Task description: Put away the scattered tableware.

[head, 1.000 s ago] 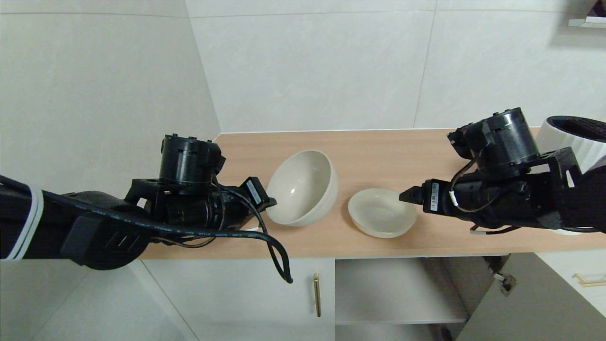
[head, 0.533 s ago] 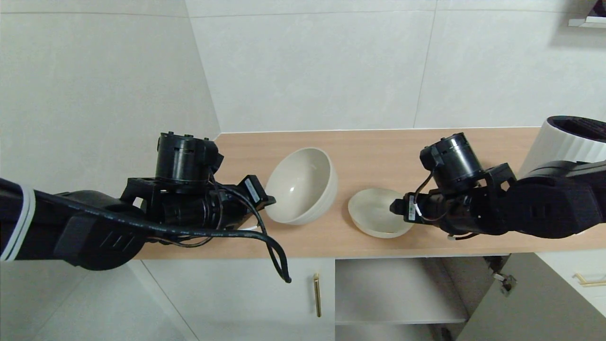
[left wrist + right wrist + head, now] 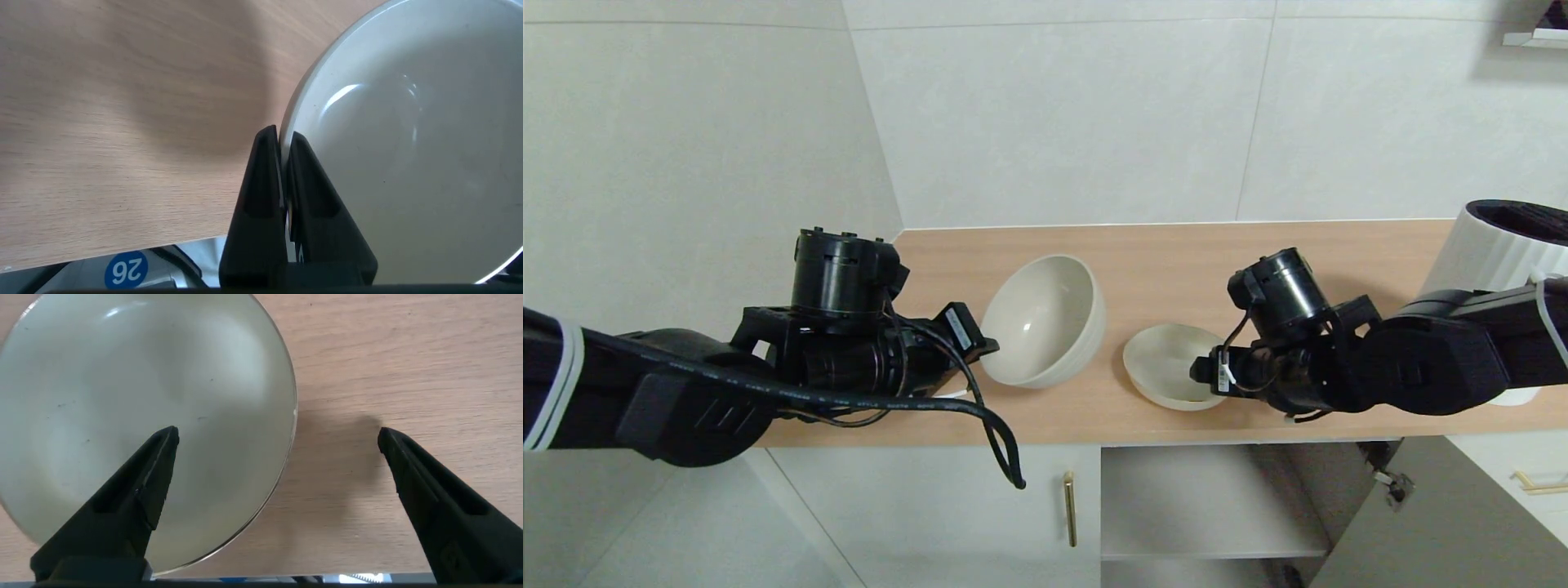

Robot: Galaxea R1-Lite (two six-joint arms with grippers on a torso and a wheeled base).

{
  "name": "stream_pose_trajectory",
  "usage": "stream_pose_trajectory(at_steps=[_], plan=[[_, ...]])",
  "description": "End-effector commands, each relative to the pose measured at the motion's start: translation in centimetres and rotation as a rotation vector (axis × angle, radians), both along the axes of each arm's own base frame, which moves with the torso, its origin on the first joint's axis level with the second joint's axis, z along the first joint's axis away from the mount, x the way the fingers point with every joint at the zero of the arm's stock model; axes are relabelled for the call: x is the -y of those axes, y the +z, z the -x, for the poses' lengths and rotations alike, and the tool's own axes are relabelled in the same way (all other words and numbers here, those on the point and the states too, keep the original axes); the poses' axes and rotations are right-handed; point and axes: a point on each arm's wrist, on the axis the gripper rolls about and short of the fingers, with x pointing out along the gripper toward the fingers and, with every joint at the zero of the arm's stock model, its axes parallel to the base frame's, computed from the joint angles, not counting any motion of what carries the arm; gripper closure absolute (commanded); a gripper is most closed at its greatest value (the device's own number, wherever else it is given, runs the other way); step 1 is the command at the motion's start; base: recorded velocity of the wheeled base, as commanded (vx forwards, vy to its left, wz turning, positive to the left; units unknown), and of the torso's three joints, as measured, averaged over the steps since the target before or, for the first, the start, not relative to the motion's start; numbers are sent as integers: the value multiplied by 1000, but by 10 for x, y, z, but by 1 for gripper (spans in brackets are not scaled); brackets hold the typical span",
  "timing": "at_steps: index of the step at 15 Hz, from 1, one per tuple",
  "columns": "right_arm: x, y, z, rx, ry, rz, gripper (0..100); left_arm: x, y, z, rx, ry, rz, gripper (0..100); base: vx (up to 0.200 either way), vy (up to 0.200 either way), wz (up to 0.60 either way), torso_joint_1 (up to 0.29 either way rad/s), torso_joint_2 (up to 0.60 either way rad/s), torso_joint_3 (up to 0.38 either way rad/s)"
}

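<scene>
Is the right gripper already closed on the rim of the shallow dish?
No, the right gripper is wide open, with one finger above the shallow dish and the other above the bare counter.

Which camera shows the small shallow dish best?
Right wrist view: it looks straight into the shallow dish, nearly whole. Head view has it small, partly behind the right hand; left wrist view faces the larger bowl.

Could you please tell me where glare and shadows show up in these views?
Head view: a small bright glint sits inside the big bowl; left wrist view: a curved glare streak on that bowl's inner wall and a soft shadow on the counter beside it; right wrist view: a faint shadow on the counter beside the shallow dish.
</scene>
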Motion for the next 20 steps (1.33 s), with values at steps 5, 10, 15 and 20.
stream_pose_trajectory(at_steps=[5, 10, 15, 20], plan=[[0, 3, 1, 7, 1, -7, 100, 0, 1, 0, 2, 0, 1, 100, 0, 0, 0, 0, 0, 0], [7, 21, 12, 38, 6, -31, 100, -6, 11, 11, 25, -2, 4, 100, 0, 0, 0, 0, 0, 0], [35, 69, 59, 22, 108, -120, 100, -31, 34, 68, 102, -70, -96, 100, 0, 0, 0, 0, 0, 0], [61, 85, 118, -106, 240, -152, 100, -56, 51, 125, 124, -136, -198, 100, 0, 0, 0, 0, 0, 0]])
